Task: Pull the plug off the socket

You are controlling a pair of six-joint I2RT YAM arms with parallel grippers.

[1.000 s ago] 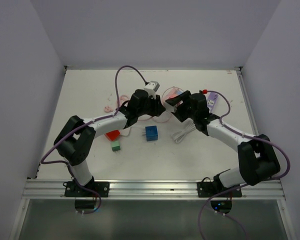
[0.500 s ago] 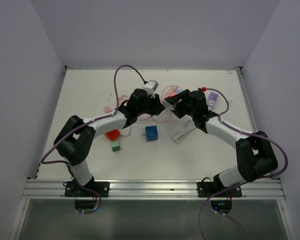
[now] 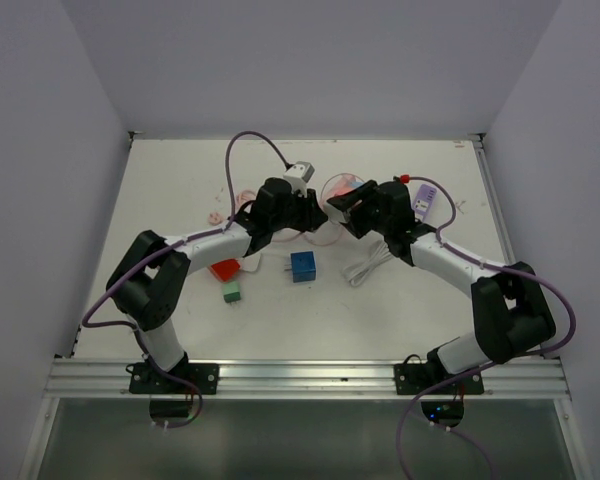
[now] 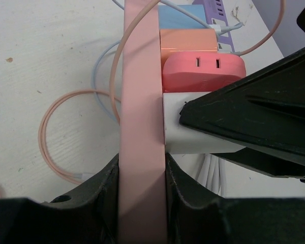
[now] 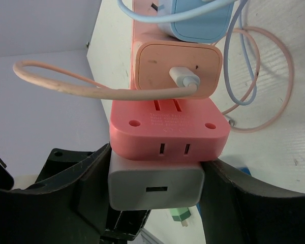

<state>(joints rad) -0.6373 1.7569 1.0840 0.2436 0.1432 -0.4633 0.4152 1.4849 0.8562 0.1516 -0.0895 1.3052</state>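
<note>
Though seemingly gripped, plug (image 5: pixel 155 188) flush beside adapter (image 5: pixel 168 134)

We see the pink plastic power strip (image 4: pixel 142 101) cut off top and bottom; the grey-white plastic plug (image 4: pixel 172 127) hides its prongs.

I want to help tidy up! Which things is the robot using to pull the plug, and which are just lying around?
In the job: pink strip, white plug, left gripper, right gripper.
Lying about: blue block, green plug, red block, white cable, purple strip.
</note>
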